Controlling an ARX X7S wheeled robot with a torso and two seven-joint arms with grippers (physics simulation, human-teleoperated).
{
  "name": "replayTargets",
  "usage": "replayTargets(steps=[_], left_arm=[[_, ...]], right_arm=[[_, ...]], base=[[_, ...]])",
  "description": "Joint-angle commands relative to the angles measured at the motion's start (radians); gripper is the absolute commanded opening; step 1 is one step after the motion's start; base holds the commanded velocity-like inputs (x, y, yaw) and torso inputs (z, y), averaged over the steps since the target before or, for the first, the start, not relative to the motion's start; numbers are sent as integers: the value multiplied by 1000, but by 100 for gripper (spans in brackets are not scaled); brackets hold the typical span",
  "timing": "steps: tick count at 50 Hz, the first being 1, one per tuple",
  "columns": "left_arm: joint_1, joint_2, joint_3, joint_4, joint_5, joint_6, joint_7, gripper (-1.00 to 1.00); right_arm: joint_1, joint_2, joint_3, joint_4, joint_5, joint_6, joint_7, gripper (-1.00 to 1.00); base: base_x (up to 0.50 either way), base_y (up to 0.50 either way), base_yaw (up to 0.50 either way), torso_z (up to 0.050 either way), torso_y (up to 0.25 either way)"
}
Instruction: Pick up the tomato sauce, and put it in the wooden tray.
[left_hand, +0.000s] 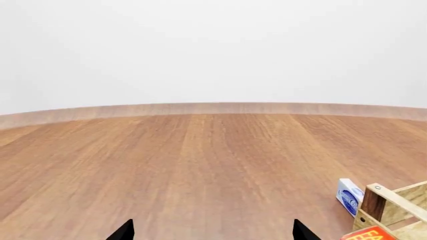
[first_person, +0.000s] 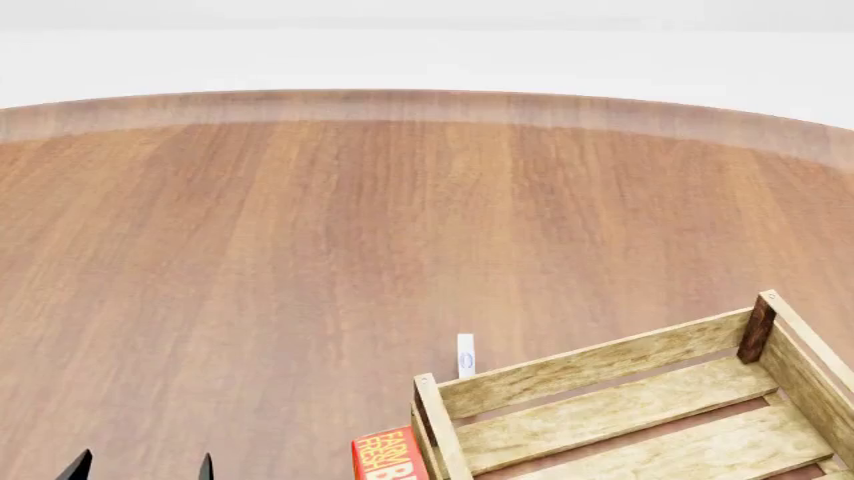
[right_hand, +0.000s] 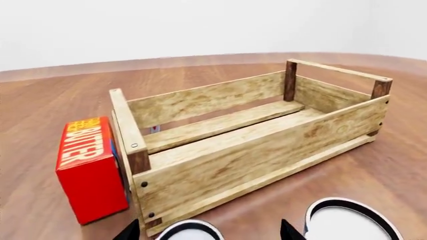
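The wooden tray (right_hand: 267, 145) is a light slatted crate with dark corner posts. It is empty in the right wrist view and also shows in the head view (first_person: 627, 400). Two round white can tops with dark rims sit in front of it. One can top (right_hand: 190, 231) lies between my right gripper's (right_hand: 210, 233) open fingertips, the other can top (right_hand: 347, 220) just beside them. Their labels are hidden, so I cannot tell which is the tomato sauce. My left gripper (left_hand: 215, 234) is open and empty over bare wood, and it shows at the head view's lower left (first_person: 142, 468).
A red butter box (right_hand: 90, 167) stands against the tray's short end, also in the head view (first_person: 387, 455). A small blue-and-white box (left_hand: 349, 196) lies by the tray's far corner (left_hand: 390, 202). The round wooden tabletop (first_person: 334, 230) stretches beyond.
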Motion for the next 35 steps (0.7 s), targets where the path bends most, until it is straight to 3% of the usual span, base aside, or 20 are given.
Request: replayTargets(steps=[1, 35], left_arm=[[-2, -3, 5, -3, -3, 3, -4, 100], [-6, -13, 18, -3, -13, 4, -17, 100]], right_arm=[[20, -2, -17, 35, -5, 12, -2, 100], [71, -2, -57, 113, -30, 60, 3, 100]], base=[[0, 0, 0, 0, 0], [0, 0, 0, 0, 0]])
